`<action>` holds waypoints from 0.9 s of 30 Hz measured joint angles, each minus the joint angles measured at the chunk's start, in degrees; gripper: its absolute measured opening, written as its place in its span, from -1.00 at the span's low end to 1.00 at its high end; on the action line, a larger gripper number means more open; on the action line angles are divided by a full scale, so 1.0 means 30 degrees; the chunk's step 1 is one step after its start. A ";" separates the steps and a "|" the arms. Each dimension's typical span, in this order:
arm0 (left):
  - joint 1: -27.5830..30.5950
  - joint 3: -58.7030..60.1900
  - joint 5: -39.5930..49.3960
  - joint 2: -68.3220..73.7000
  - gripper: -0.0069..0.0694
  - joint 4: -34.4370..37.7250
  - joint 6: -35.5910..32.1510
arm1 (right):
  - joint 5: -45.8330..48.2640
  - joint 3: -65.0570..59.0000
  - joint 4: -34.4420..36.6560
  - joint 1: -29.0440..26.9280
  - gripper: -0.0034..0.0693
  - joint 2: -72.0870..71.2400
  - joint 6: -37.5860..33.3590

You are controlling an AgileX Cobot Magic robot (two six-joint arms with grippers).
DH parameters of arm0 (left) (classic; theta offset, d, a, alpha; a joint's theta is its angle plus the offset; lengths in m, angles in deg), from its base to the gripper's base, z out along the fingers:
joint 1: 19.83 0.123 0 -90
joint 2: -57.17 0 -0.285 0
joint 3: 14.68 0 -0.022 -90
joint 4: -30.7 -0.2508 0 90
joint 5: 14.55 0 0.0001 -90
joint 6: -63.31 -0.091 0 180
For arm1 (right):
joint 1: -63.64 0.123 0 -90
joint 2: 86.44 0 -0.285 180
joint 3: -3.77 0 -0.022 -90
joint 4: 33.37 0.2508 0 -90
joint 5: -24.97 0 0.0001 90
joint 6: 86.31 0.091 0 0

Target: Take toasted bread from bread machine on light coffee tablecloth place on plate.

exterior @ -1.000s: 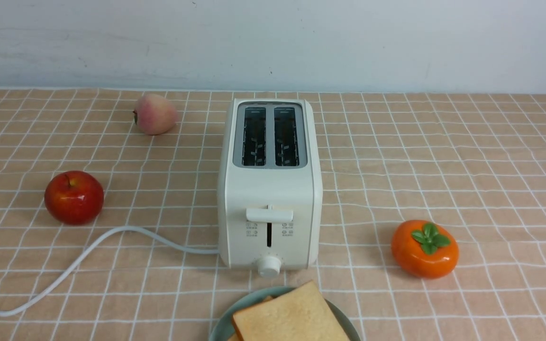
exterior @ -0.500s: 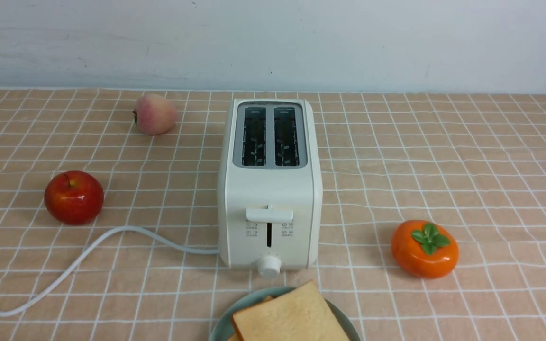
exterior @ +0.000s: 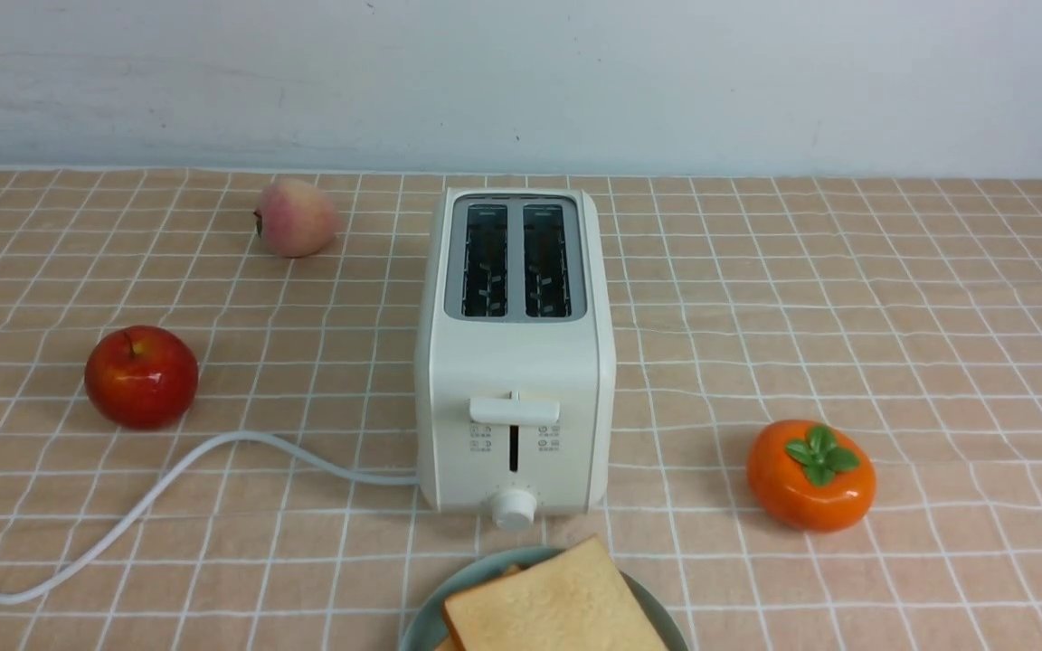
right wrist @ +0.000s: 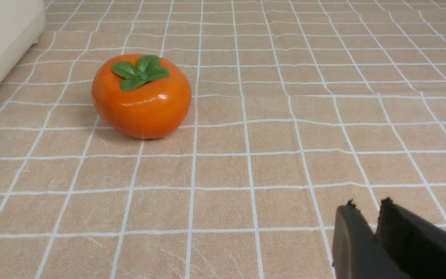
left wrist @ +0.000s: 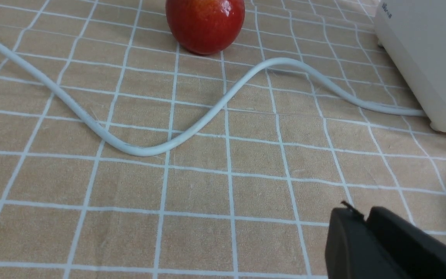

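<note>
Both slots of the bread machine (exterior: 514, 353) look empty; the toasted bread (exterior: 553, 601) lies on the plate (exterior: 652, 601) at the near bench edge, just in front of the machine. A second slice's corner seems to peek out under the top one. Task looks done or nearly so.

Left tool (left wrist: 362, 219): jaws together, holding nothing, low over the light coffee tablecloth (exterior: 892, 298) near the power cord (left wrist: 207, 112) and apple (left wrist: 205, 23). Right tool (right wrist: 366, 215): narrow slit between the tips, nearly closed, empty, near the persimmon (right wrist: 141, 97).

Step in hand, by judgement: retract and park. Lift straight up first, then pull back.

Clearances: the left side is tight, with cord loop, apple and machine wall all close. The right side has open cloth outboard of the persimmon. The peach (exterior: 297, 217) at the back is well apart. The plate runs off the front view's lower edge, so don't sweep low across it.
</note>
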 joint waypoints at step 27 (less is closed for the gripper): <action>0.0000 0.0000 -0.0003 0.0000 -0.59 -0.0016 0.0000 | 0.0000 -0.0001 0.0213 0.0000 -0.53 0.0000 0.0081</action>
